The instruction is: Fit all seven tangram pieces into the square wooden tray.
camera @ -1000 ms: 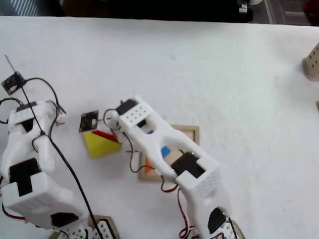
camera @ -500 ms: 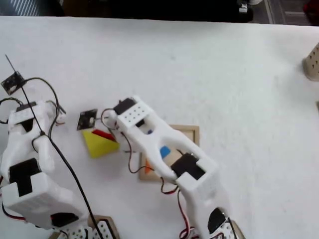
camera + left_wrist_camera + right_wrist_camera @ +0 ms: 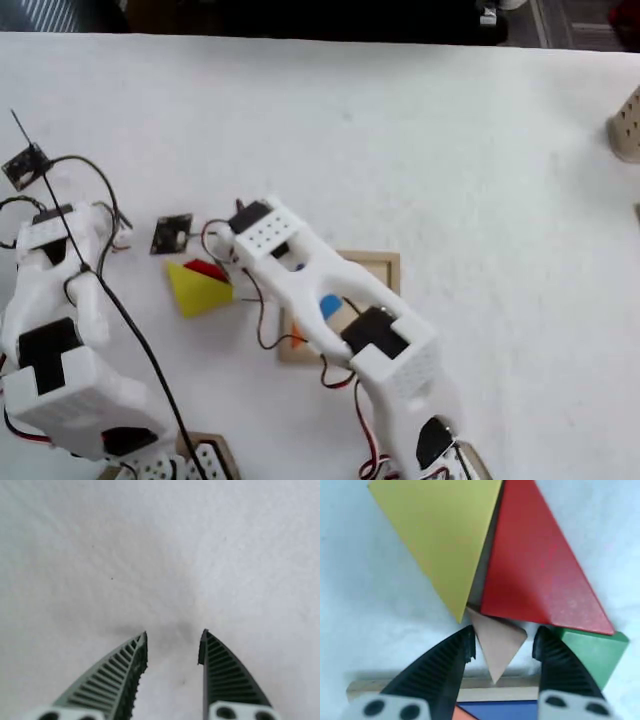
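The job looks less than half done. In the square wooden tray [image 3: 386, 262] I can make out a blue piece [image 3: 331, 305] and an orange piece [image 3: 296, 328]; the right arm [image 3: 330, 290] lies across most of the tray, so whether anything else sits inside is hidden.

Four pieces lie on the bench [image 3: 450, 130] just outside the tray's rim, bunched together: a large yellow triangle [image 3: 437, 535], a large red triangle [image 3: 535, 565] right beside it, a green piece [image 3: 592, 647] at the red one's corner, and a small pale wooden triangle [image 3: 496, 640] tucked under the tips of the two large ones. The seventh piece I cannot place.

The right jaws stand apart, one on each side of the pale triangle, not clamped on it — so that piece seems the one being reached for. The left jaws are also apart, over bare bench and holding nothing — well away from the pieces.
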You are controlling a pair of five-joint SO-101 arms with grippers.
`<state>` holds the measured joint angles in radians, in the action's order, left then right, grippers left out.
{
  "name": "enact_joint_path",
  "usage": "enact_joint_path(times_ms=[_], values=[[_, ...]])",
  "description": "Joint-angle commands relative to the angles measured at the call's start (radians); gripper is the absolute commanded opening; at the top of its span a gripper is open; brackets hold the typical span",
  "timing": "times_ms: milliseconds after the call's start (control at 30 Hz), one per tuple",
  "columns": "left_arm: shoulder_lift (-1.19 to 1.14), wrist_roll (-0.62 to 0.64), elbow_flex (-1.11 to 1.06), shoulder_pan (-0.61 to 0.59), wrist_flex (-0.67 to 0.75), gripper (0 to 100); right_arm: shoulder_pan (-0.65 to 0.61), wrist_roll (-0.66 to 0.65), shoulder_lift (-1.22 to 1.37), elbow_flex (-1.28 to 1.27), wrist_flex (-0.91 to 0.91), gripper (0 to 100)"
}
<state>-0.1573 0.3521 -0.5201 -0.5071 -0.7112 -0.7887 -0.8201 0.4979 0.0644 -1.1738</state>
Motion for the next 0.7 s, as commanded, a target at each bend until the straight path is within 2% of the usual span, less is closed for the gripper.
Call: enact_joint_path(times_ms=[0, 500, 667], values=[[0.015, -0.006, 0.04, 0.018, -0.005, 18, -0.022, 0.006, -0.015, 0.006, 0.024, 19.3], [0.015, -0.006, 0.04, 0.018, -0.005, 18, -0.013, 0.015, 0.01, -0.006, 0.048, 18.7], [0.015, -0.006, 0.04, 0.018, -0.005, 18, -0.013, 0.015, 0.012, -0.006, 0.047, 6.2]])
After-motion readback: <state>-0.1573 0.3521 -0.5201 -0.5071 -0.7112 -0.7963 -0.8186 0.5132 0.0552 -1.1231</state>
